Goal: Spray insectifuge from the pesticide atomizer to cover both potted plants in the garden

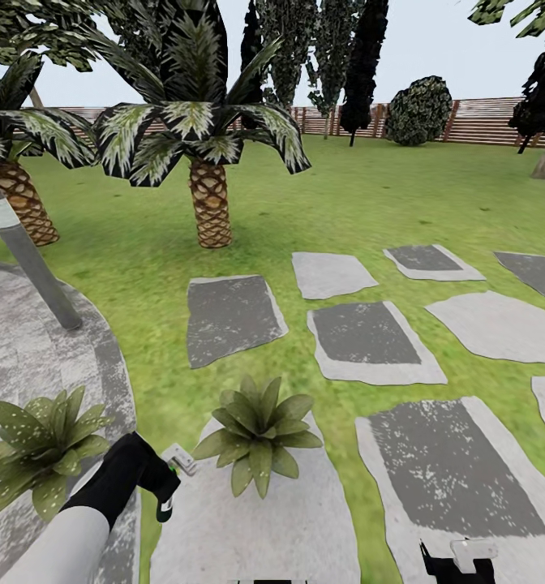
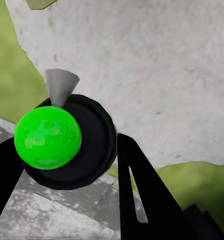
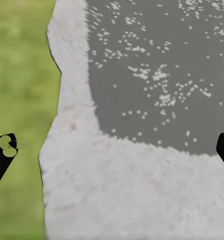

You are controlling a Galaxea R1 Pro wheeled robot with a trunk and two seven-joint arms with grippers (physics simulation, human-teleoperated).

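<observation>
My left gripper (image 1: 160, 485) is shut on the pesticide atomizer (image 1: 166, 508), low at the left over the edge of a pale stepping stone (image 1: 256, 527). In the left wrist view the atomizer (image 2: 87, 150) is seen from above: a round dark top, a bright green ball and a grey nozzle, with black fingers (image 2: 134, 185) on either side. One potted plant (image 1: 260, 430) sits on that stone just right of the nozzle. The other potted plant (image 1: 37, 446) sits on the paved patio (image 1: 29, 357) to the left of my arm. My right gripper (image 1: 461, 561) hangs open over another stone (image 3: 142, 150).
A grey lamp post (image 1: 29, 259) with a red dot leans at the patio's rim. Two palms (image 1: 210, 203) (image 1: 17, 199) stand behind it. Several stepping stones (image 1: 370, 341) cross the lawn to the right. A slatted fence (image 1: 483, 120) and trees close the far side.
</observation>
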